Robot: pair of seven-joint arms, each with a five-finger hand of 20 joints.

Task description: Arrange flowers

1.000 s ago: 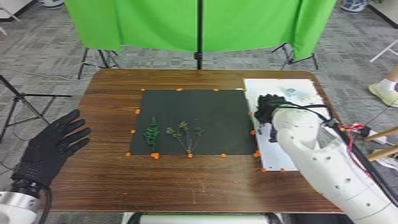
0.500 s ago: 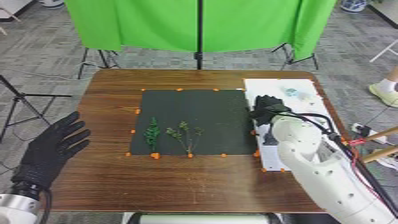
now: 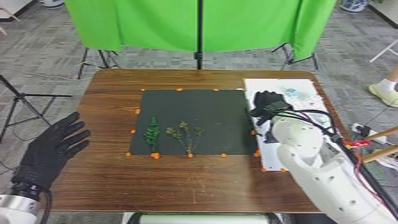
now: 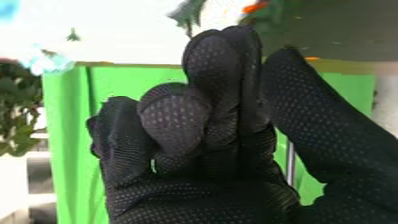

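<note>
A green sprig (image 3: 152, 134) lies upright in the head view on the black mat (image 3: 200, 107), beside a thin branching olive sprig (image 3: 187, 136). My right hand (image 3: 270, 104) is over the white board (image 3: 280, 85) by the mat's right edge, apart from both sprigs. In the right wrist view my right hand (image 4: 213, 125) is nearly closed with curled fingers, nothing visibly held. Beyond its fingertips shows a leafy green piece (image 4: 187, 15) against white; whether they touch, I cannot tell. My left hand (image 3: 51, 147) is open off the table's left side.
A pale bluish item (image 3: 291, 92) is on the white board's far part. Something dark (image 3: 270, 137) is on the board near my right wrist. Orange markers (image 3: 155, 156) edge the mat. A green curtain (image 3: 258, 25) hangs behind the brown table (image 3: 115, 185).
My right hand has shifted slightly away from the front of the table along the white board, and its outline has changed a little. My left hand and the two sprigs on the mat have stayed put.
</note>
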